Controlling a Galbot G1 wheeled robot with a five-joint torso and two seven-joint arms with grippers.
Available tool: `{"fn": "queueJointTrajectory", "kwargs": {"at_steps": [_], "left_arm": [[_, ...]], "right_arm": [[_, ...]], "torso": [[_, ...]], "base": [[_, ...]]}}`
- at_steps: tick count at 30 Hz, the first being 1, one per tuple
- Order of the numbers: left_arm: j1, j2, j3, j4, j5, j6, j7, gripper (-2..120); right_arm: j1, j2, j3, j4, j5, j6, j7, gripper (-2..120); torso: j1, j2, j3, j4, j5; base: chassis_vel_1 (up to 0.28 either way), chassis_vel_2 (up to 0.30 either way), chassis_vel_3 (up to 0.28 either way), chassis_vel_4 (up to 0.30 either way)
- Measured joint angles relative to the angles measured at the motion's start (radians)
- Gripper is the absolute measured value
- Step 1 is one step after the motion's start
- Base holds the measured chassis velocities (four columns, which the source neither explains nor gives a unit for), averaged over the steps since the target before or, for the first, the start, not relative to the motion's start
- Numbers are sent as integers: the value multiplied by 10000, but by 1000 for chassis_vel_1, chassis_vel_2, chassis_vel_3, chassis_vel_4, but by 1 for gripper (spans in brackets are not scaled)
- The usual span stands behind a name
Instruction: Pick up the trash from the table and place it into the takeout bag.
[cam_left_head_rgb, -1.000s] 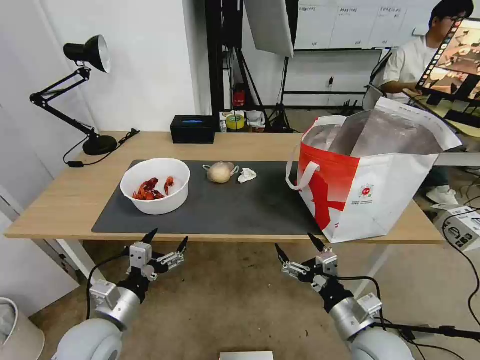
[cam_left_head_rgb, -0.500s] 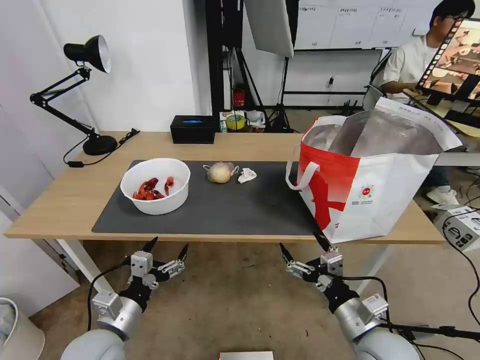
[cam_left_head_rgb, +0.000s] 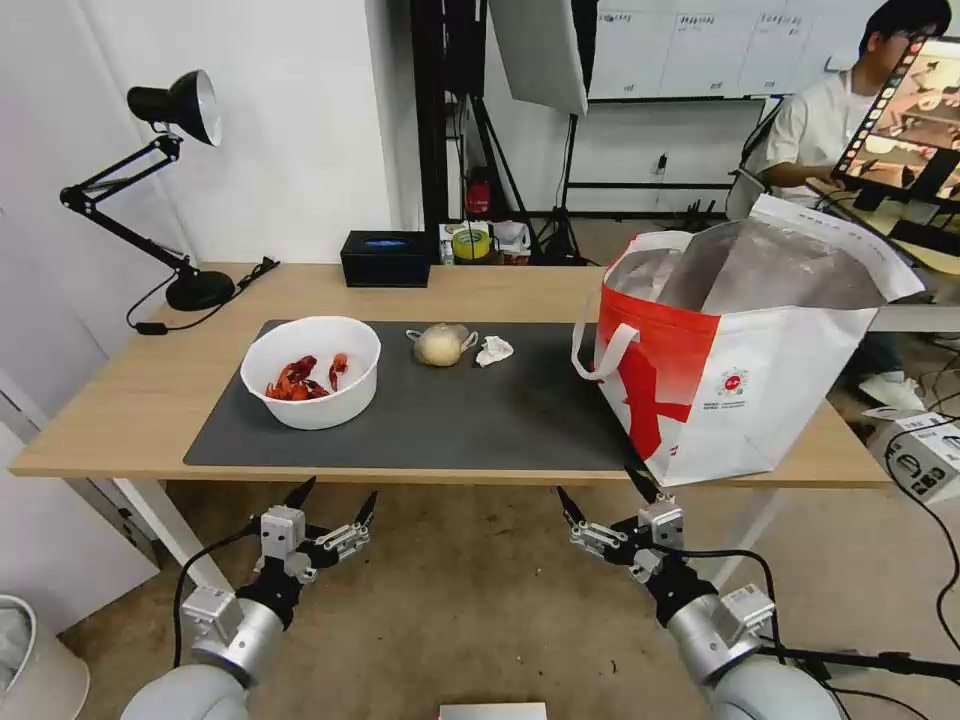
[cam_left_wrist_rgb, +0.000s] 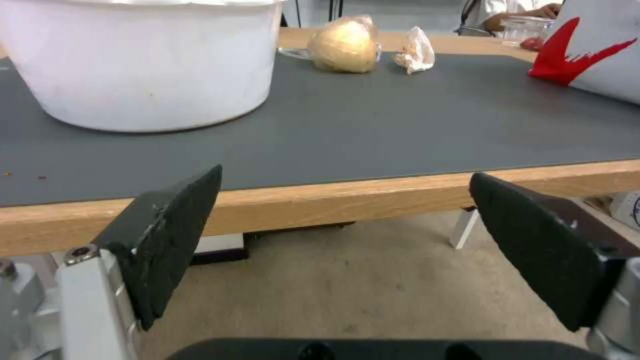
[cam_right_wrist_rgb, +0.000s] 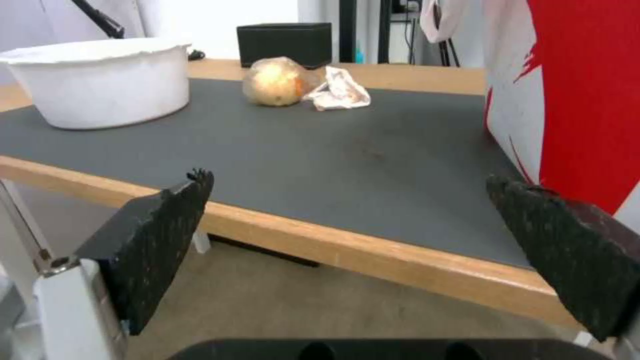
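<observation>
- Wood tabletop in your head view: the table (cam_left_head_rgb: 120, 420) carries a dark grey mat (cam_left_head_rgb: 450, 420) with the white bowl (cam_left_head_rgb: 311, 371) of red shells on its left part, the knotted bag (cam_left_head_rgb: 440, 344) and the crumpled tissue (cam_left_head_rgb: 494, 350) side by side near its far edge, and the takeout bag (cam_left_head_rgb: 740, 370) standing open at its right end.
- Both grippers sit below the table's near edge; compared with a second ago you see the left gripper (cam_left_head_rgb: 601, 490) a little lower and the right gripper slightly higher, while the trash has not moved.
- From your left wrist, the left gripper (cam_left_wrist_rgb: 340, 200) has its jaws spread wide and empty, facing the table edge (cam_left_wrist_rgb: 373, 190), the bowl (cam_left_wrist_rgb: 143, 60) beyond.
- From your right wrist, the right gripper (cam_right_wrist_rgb: 353, 200) is likewise wide open with nothing held, the takeout bag (cam_right_wrist_rgb: 573, 90) close beside one finger.
</observation>
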Motion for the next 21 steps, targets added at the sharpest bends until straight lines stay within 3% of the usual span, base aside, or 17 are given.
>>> {"fn": "queueJointTrajectory", "kwargs": {"at_steps": [21], "left_arm": [[-194, 93, 136, 171, -22, 15, 5, 100]], "right_arm": [[93, 142, -364, -132, -103, -249, 63, 100]], "torso": [[1, 0, 0, 0, 0]], "base": [[0, 0, 0, 0]]}}
